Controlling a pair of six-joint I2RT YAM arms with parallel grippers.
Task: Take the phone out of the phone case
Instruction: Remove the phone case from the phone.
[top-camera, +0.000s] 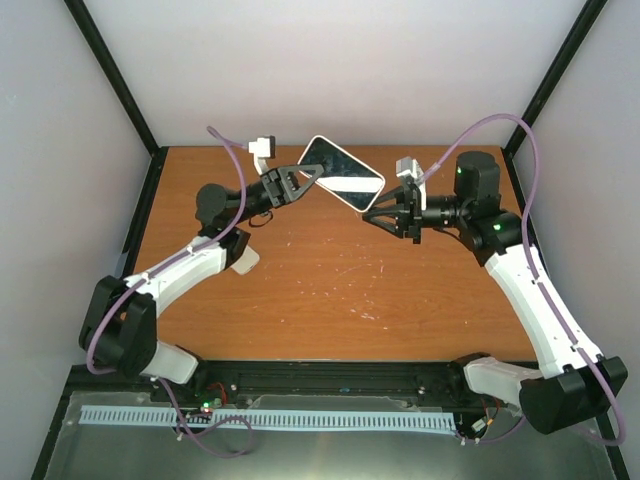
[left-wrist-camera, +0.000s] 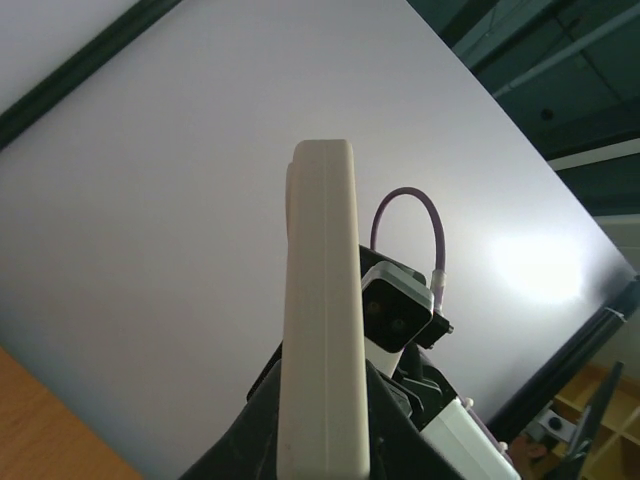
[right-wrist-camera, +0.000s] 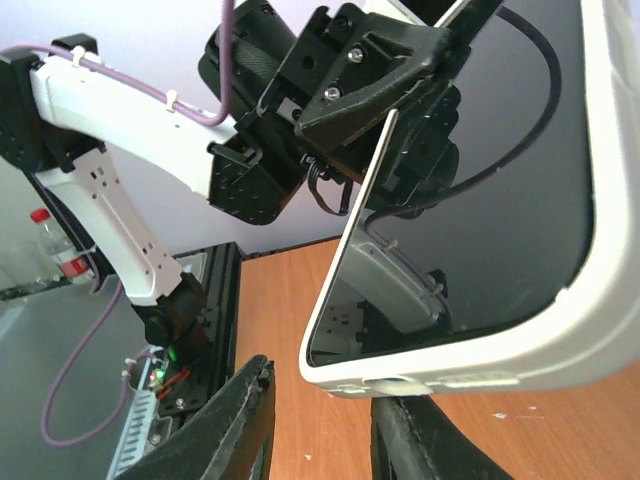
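The phone (top-camera: 338, 166), black screen up, sits in a cream-white case (top-camera: 362, 200) and is held tilted in the air above the back of the table. My left gripper (top-camera: 312, 177) is shut on the phone's left end. In the left wrist view the case's edge (left-wrist-camera: 322, 320) stands upright between the dark fingers (left-wrist-camera: 400, 420). My right gripper (top-camera: 368, 216) is open just below the phone's right corner. In the right wrist view the case rim (right-wrist-camera: 470, 362) hangs just above the gap between the fingers (right-wrist-camera: 232, 420), overlapping the right finger's tip, and the screen (right-wrist-camera: 480, 190) reflects the arm.
The wooden table (top-camera: 330, 290) lies below both grippers. Black frame posts (top-camera: 112, 75) and white walls enclose the back and sides. A black rail with a white cable strip (top-camera: 270, 418) runs along the near edge.
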